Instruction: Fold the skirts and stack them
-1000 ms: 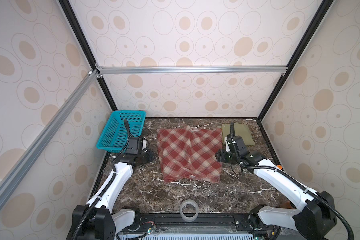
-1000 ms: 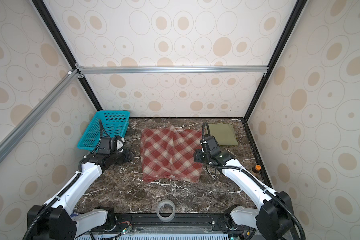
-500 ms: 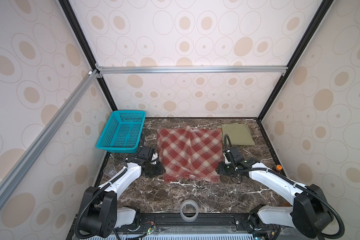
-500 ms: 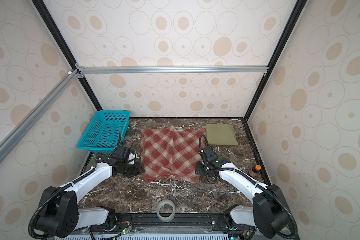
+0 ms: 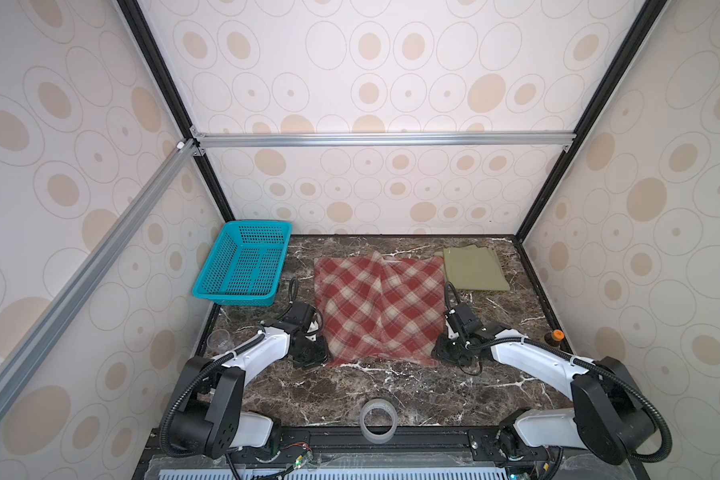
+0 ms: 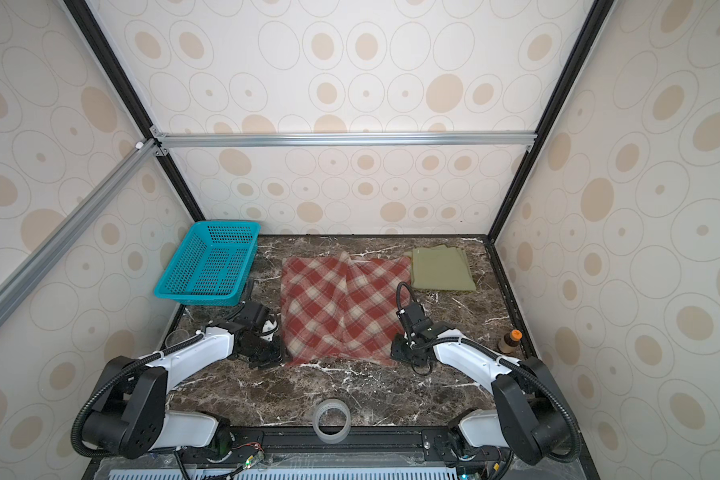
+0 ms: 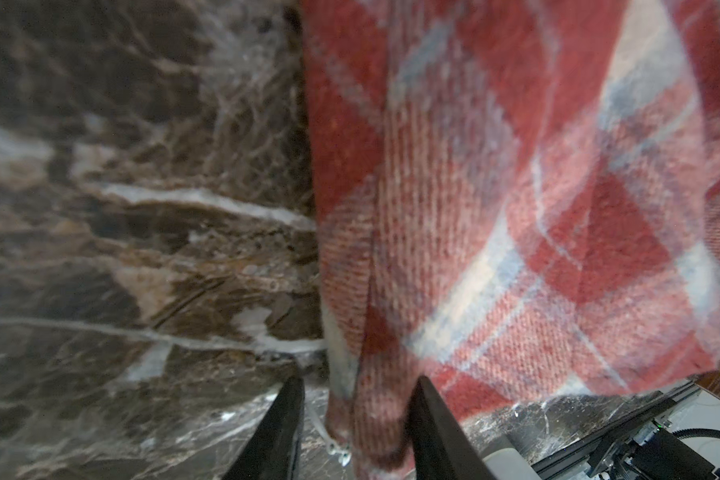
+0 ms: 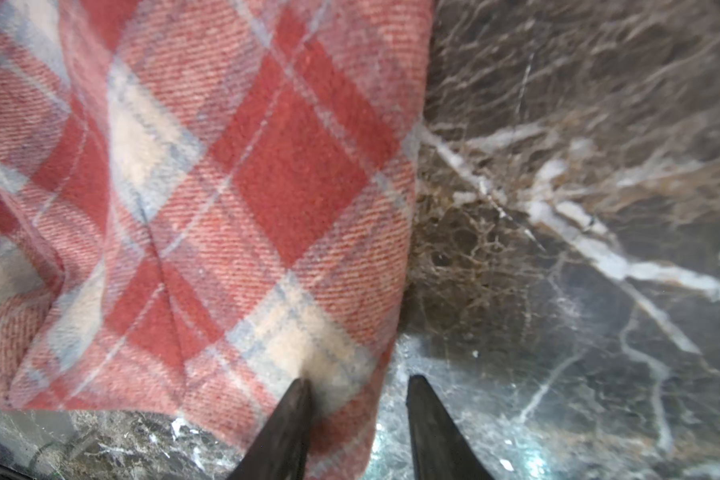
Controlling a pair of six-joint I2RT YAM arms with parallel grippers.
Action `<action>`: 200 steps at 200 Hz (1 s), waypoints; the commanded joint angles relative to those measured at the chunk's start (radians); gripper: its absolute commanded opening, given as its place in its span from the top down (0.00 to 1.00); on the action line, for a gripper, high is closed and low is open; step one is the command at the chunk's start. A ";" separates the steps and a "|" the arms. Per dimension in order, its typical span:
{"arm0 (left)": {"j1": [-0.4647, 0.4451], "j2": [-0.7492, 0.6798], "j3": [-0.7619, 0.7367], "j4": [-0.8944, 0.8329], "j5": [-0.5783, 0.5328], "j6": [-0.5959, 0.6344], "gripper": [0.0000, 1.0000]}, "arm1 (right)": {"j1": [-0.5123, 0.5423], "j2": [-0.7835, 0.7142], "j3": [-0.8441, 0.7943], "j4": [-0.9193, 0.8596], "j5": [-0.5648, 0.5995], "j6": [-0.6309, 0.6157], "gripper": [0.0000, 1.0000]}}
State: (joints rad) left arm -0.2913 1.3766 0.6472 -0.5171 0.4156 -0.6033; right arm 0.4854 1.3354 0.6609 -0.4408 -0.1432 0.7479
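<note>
A roll of clear tape [image 5: 377, 419] is sitting at the near edge of the marble table [image 5: 308, 399]. Just beyond it, both arms are reaching low to the near hem of the plaid skirt [image 5: 379, 307]. The skirt is lying spread out in the middle of the table, with a ridge running down its centre.

The left gripper [image 7: 358, 380] is straddling the skirt's near left corner. One finger is resting against the cloth and the other is standing over bare marble just beside the edge, so the jaws are standing apart and clamping nothing. The right gripper [image 8: 359, 379] is doing the same at the near right corner, with one finger on the cloth and the other just off its edge, not gripping yet.

A clear cup [image 5: 218, 341] is standing by the left wall and a small brown bottle [image 5: 553, 337] by the right wall. Farther back, a teal basket [image 5: 233, 293] is resting at the far left. The green skirt [image 5: 472, 270] is lying at the far right, folded into a neat rectangle just beside the plaid one.

I am judging the task roughly half done. The green skirt looks finished, while the plaid skirt is awaiting its first fold and then stacking with the green one.
</note>
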 commanded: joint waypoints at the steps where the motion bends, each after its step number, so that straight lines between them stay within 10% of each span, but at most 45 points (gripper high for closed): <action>1: -0.006 0.009 -0.013 0.002 -0.019 -0.015 0.58 | 0.008 -0.001 -0.023 0.005 -0.013 0.031 0.53; 110: -0.005 0.071 -0.057 0.082 -0.014 -0.025 0.69 | 0.041 0.053 -0.053 0.077 -0.030 0.086 0.61; 156: -0.005 0.064 -0.041 0.091 -0.023 -0.035 1.00 | 0.048 0.074 -0.054 0.116 -0.044 0.125 1.00; 200: 0.036 0.004 0.159 0.010 -0.086 -0.001 1.00 | -0.005 -0.008 0.159 -0.053 0.005 0.037 1.00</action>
State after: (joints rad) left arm -0.2905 1.4178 0.6632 -0.4507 0.3950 -0.6338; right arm 0.5194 1.3880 0.6674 -0.3828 -0.1795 0.8406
